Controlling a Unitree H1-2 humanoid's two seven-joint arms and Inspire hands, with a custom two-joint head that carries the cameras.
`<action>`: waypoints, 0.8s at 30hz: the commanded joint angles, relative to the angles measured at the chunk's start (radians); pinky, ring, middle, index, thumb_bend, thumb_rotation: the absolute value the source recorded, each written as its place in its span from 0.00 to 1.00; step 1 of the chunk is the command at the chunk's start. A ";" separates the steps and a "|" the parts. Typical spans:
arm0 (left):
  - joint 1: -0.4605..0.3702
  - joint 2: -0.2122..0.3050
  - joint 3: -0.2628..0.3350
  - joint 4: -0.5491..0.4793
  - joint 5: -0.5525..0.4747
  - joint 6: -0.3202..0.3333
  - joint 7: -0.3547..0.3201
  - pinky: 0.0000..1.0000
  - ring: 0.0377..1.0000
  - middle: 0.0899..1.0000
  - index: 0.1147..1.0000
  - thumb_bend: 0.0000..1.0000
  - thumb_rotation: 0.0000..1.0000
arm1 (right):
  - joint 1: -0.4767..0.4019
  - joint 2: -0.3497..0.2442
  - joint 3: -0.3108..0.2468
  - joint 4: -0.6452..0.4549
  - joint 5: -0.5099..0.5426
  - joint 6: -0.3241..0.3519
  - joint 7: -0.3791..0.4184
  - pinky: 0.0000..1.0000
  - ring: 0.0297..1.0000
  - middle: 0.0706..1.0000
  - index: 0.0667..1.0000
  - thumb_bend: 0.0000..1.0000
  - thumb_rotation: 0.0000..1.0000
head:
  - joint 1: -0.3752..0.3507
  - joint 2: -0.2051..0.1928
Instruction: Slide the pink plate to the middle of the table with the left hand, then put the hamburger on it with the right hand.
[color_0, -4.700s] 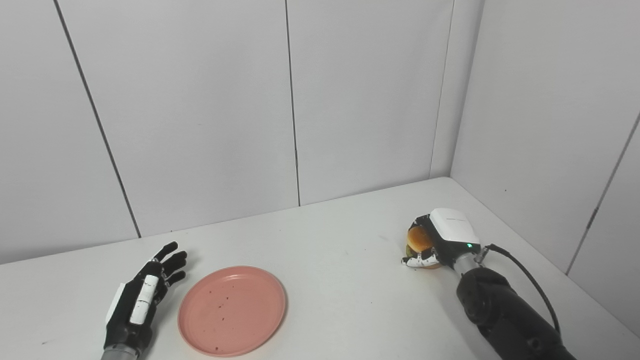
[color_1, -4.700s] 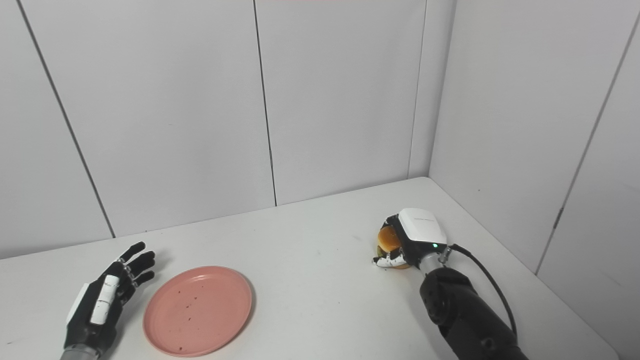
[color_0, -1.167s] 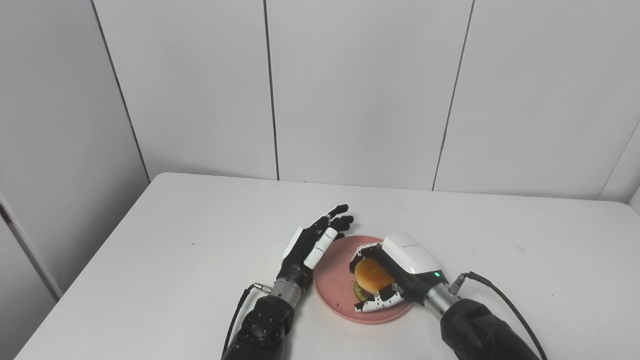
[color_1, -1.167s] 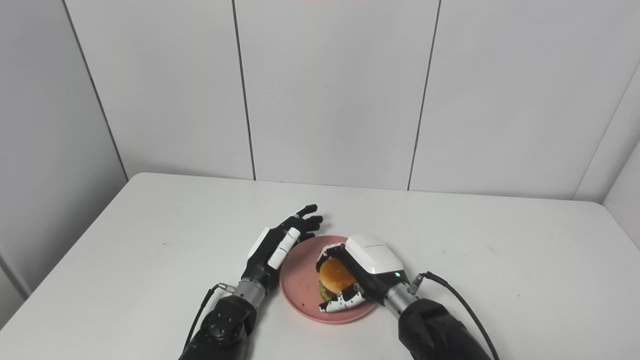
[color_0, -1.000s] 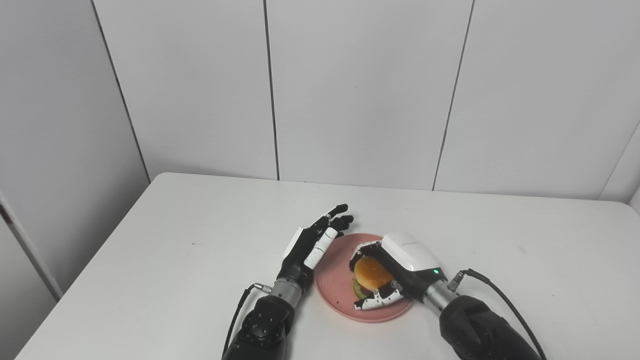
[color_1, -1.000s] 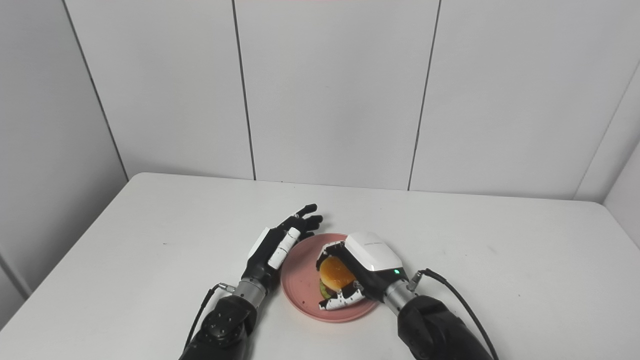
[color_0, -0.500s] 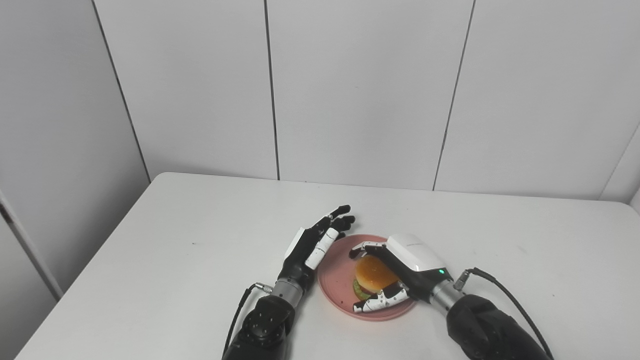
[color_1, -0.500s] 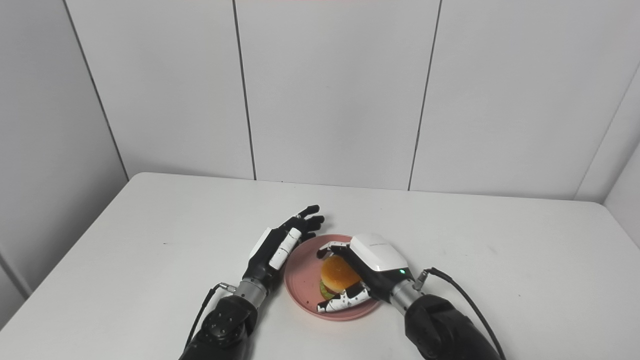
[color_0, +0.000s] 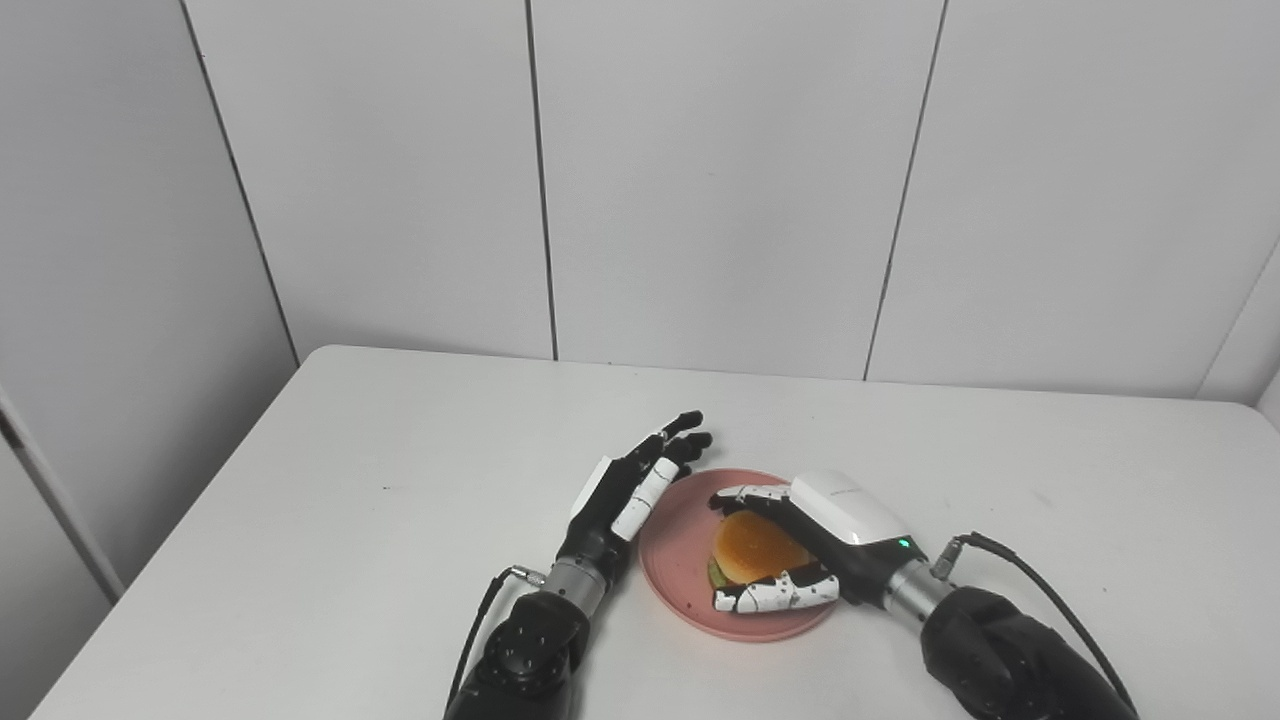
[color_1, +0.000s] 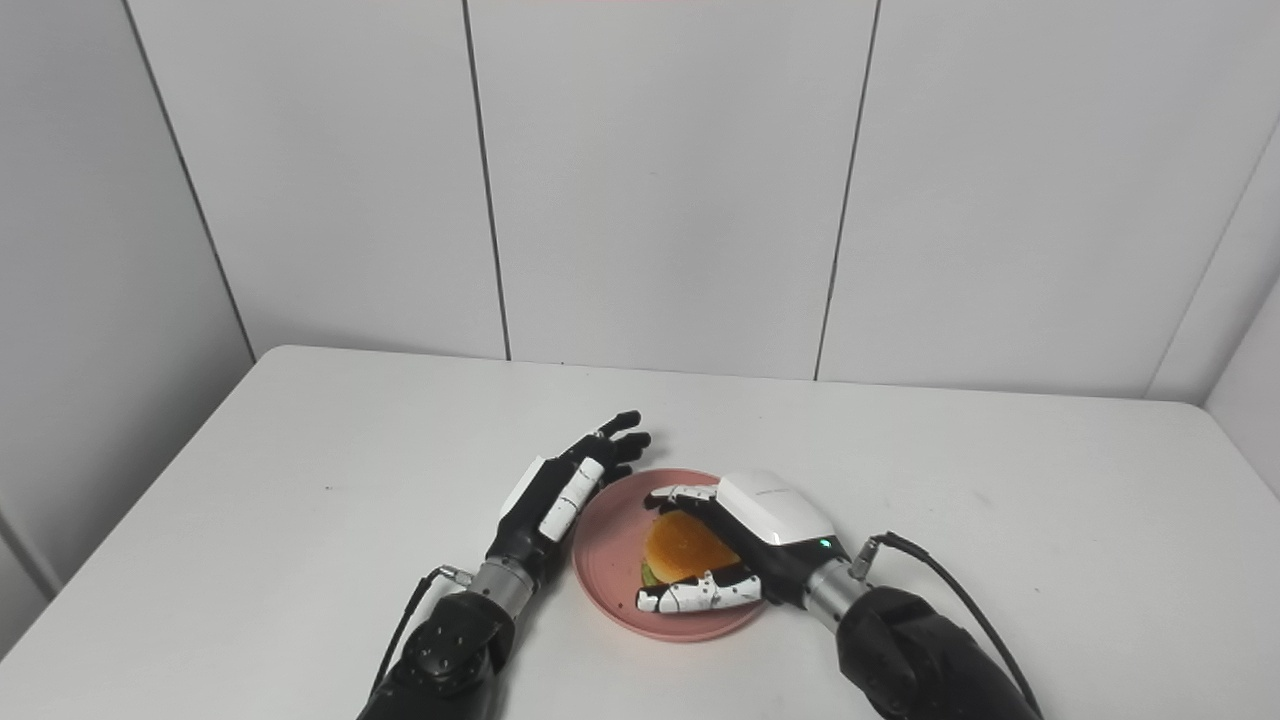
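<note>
The pink plate (color_0: 680, 560) lies near the middle of the white table. The hamburger (color_0: 755, 550), orange bun over green lettuce, rests on the plate. My right hand (color_0: 815, 545) is open, its fingers (color_0: 745, 495) spread loosely around the hamburger and apart from it. My left hand (color_0: 630, 490) is open and flat, standing on edge against the plate's left rim, fingers pointing away from me. In the right eye view the hamburger (color_1: 682, 548) sits on the plate (color_1: 610, 560) between my left hand (color_1: 560, 495) and my right hand (color_1: 750, 540).
The white table (color_0: 350, 480) is backed by grey wall panels. Its left edge (color_0: 170, 530) runs diagonally. A black cable (color_0: 1040, 600) trails from my right wrist.
My right hand has opened and let go of the hamburger, which now rests on the plate. The right hand has drawn back slightly to the right. The left hand has barely moved.
</note>
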 joint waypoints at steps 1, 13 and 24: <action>0.032 0.003 -0.002 0.028 -0.004 -0.009 -0.001 0.90 0.88 0.83 0.84 0.85 0.90 | -0.048 -0.009 -0.023 -0.045 0.014 -0.052 -0.015 0.83 0.77 0.75 0.78 1.00 0.90 | 0.001 0.002; 0.033 0.006 0.036 0.012 -0.020 0.005 0.020 0.91 0.90 0.83 0.84 0.84 0.90 | -0.013 0.052 -0.171 -0.071 0.146 -0.072 -0.110 0.69 0.77 0.79 0.79 0.96 1.00 | -0.005 -0.001; 0.041 0.008 0.120 -0.053 -0.043 0.024 0.103 0.92 0.92 0.89 0.88 0.79 0.85 | 0.004 0.151 -0.346 0.116 0.444 -0.133 -0.141 0.83 0.86 0.85 0.85 0.97 1.00 | -0.017 0.000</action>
